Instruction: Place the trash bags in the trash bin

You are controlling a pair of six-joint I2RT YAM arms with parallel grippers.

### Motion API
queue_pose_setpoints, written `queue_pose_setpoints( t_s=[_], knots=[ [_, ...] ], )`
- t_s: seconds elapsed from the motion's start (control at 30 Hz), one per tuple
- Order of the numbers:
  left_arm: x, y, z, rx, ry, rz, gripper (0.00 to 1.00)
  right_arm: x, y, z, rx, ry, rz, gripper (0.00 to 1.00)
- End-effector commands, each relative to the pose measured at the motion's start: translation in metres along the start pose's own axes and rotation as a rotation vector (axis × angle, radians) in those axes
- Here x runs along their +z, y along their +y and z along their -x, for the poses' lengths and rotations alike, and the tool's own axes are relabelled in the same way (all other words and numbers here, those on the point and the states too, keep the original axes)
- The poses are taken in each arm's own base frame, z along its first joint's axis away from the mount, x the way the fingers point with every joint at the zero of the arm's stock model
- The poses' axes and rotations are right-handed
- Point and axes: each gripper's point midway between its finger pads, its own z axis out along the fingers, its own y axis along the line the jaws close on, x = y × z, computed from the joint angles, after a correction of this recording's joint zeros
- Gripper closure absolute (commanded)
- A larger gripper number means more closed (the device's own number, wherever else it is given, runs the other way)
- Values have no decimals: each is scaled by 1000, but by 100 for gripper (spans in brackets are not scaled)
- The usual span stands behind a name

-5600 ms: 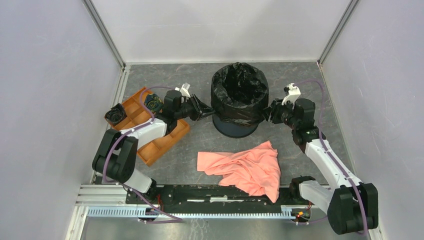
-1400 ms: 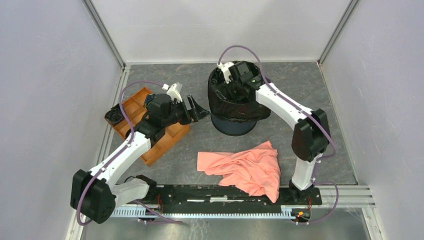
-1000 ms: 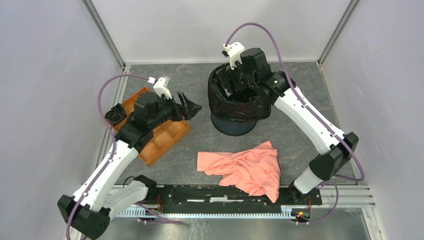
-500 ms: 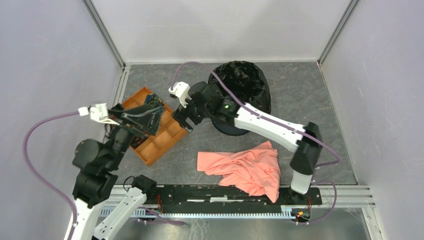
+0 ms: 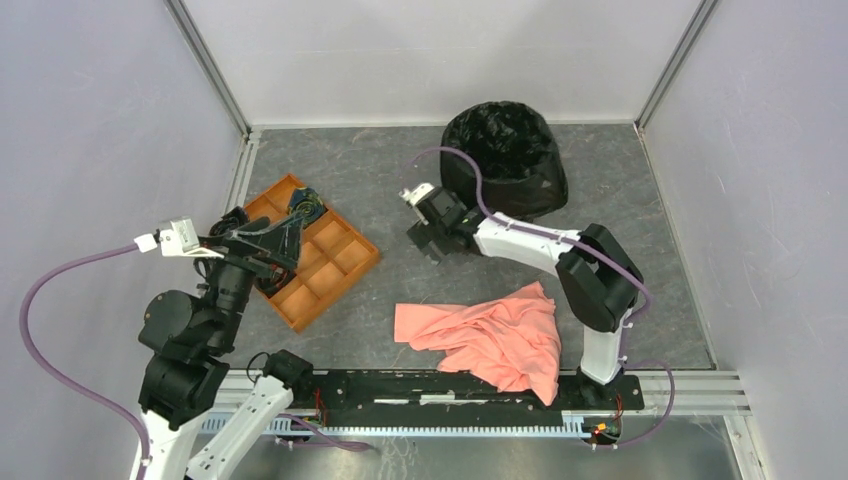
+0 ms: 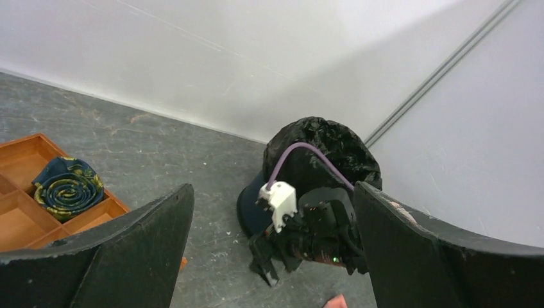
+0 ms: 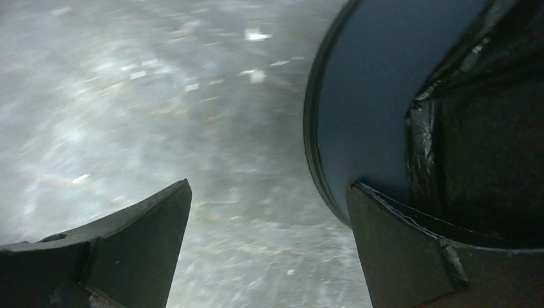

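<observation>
trash bag (image 5: 505,150) draped over trash bin (image 7: 359,122) | tucking in probably left | left hand (image 5: 280,240), right hand (image 5: 428,240) both released, empty

You are getting bright, even light from overhead, and it is throwing only faint, soft shadows. The glossy trash bag (image 5: 505,160) is catching small white highlights. In the right wrist view the table (image 7: 128,96) is smearing with motion blur and streaked glare. The fingers (image 6: 115,250) in the left wrist view are showing dark and soft-edged.
</observation>
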Motion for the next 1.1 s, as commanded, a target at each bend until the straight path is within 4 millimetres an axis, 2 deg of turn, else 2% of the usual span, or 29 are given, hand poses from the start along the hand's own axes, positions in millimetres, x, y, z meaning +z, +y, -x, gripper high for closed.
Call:
queue_pose_setpoints(
  t_s=[0.0, 0.13, 0.23, 0.33, 0.4, 0.57, 0.63, 0.73, 0.83, 0.93, 1.07],
  knots=[
    [11, 3, 2, 48, -24, 19, 0, -6, -100, 19, 181, -105, -276, 2],
    [19, 5, -7, 62, 4, 26, 0, 0, -170, 1, 342, -126, -393, 2],
    [23, 6, -11, 70, 10, 28, 0, 0, -219, -20, 473, -101, -491, 2],
    [27, 6, -13, 79, 19, 30, 0, -5, -247, -37, 567, -94, -531, 2],
    [28, 5, -14, 82, 25, 27, 0, -7, -246, -36, 557, -106, -491, 2],
    [32, 5, -20, 74, 36, 21, 0, -11, -191, -6, 465, -207, -206, 2],
    [35, 1, -23, 59, 43, 2, 0, -23, -170, 9, 428, -250, -125, 2],
    [37, -4, -26, 43, 60, -18, 0, -59, -152, 30, 376, -326, -78, 2],
    [38, -6, -28, 44, 75, -23, 0, -109, -150, 49, 363, -421, -66, 2],
    [38, -5, -25, 57, 72, -15, 0, -174, -160, 62, 336, -549, -92, 2],
    [40, -9, -12, 71, 42, -14, 0, -268, -182, 64, 333, -736, -198, 2]
  ],
)
